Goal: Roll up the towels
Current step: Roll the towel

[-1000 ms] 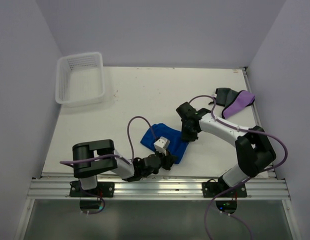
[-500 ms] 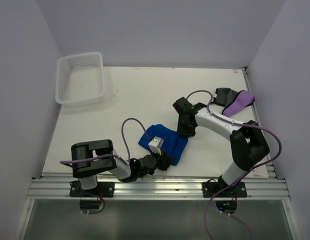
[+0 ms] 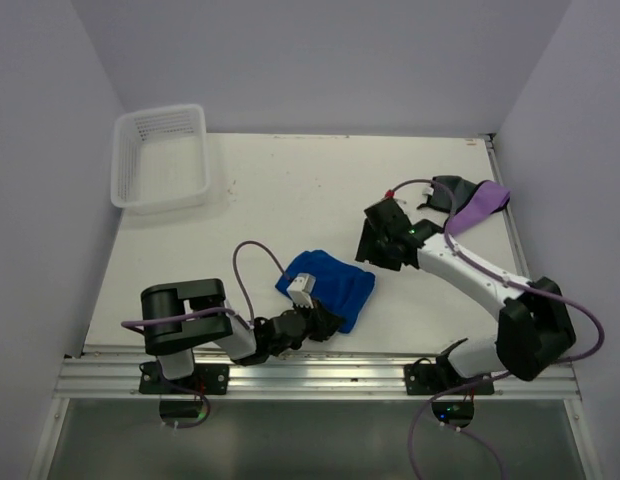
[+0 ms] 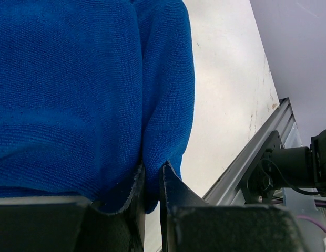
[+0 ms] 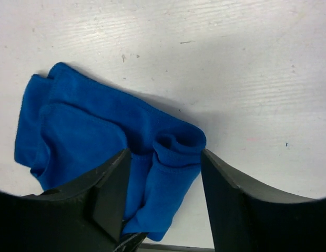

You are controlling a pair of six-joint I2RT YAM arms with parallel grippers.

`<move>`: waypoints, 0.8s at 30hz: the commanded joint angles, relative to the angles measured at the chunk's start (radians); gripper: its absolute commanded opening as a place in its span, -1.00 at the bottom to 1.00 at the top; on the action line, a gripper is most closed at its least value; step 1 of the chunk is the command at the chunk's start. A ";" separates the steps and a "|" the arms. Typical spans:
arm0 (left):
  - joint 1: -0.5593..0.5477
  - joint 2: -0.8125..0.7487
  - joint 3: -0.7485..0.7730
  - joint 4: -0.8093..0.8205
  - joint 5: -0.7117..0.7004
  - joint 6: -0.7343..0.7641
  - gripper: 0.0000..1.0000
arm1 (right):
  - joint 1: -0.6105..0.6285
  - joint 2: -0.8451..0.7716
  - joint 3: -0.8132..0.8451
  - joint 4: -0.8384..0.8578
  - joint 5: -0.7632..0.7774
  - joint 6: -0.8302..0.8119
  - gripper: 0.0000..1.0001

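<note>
A blue towel (image 3: pixel 328 281) lies partly rolled near the table's front middle. In the right wrist view (image 5: pixel 100 142) its right edge is curled into a loose roll. My left gripper (image 3: pixel 320 318) is at the towel's near edge and is shut on a fold of it; the left wrist view (image 4: pixel 151 170) shows blue cloth (image 4: pixel 79 89) pinched between the fingers. My right gripper (image 3: pixel 375 245) is open and empty, raised just right of the towel. A purple towel (image 3: pixel 478 207) and a dark grey towel (image 3: pixel 448 188) lie at the back right.
A white mesh basket (image 3: pixel 161 156) stands at the back left corner. The metal rail (image 3: pixel 320 375) runs along the table's near edge, close to my left gripper. Purple walls close in both sides.
My right gripper has let go of the towel and drawn toward the back and up. My left gripper has shifted slightly left with the towel's near edge in it.
</note>
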 commanded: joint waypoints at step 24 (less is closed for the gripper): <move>0.102 0.050 -0.116 0.066 0.203 -0.206 -1.00 | -0.029 -0.647 -0.893 0.876 -0.233 0.350 0.12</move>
